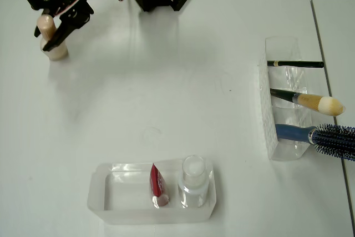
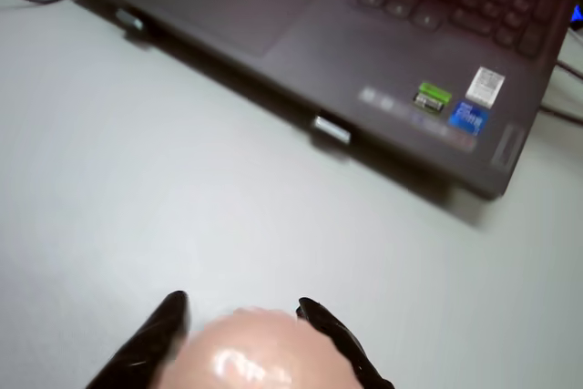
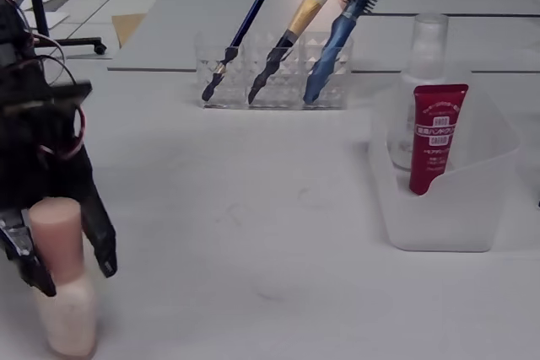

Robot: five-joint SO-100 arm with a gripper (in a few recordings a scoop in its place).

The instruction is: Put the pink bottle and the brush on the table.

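A large plain white table (image 1: 166, 81) is seen in the overhead view, its right edge marked by a seam beside a second white surface. In the fixed view more white tabletops, a tiled floor and a black stand leg are visible behind it. The broad middle of the table lies bare between the arm and the containers. At the top left of the overhead view the pink bottle (image 1: 51, 40) stands upright on the table, well apart from the containers. The gripper (image 1: 62, 26) is placed around its cap, with the black fingers (image 3: 99, 238) on either side of the cap in the fixed view; the jaws are parted, and whether the cap is actually pressed cannot be told. In the wrist view the blurred pink cap (image 2: 250, 353) sits between the finger tips, and a dark laptop (image 2: 364, 52) lies on the table beyond. Near the right edge a clear holder (image 1: 283, 101) contains a thin black stick (image 1: 297, 64), the brush (image 1: 310, 101) and a blue hairbrush (image 1: 321, 135). Near the front edge a clear tray (image 1: 111, 192) holds a red tube (image 1: 157, 184) and a clear bottle (image 1: 193, 181).
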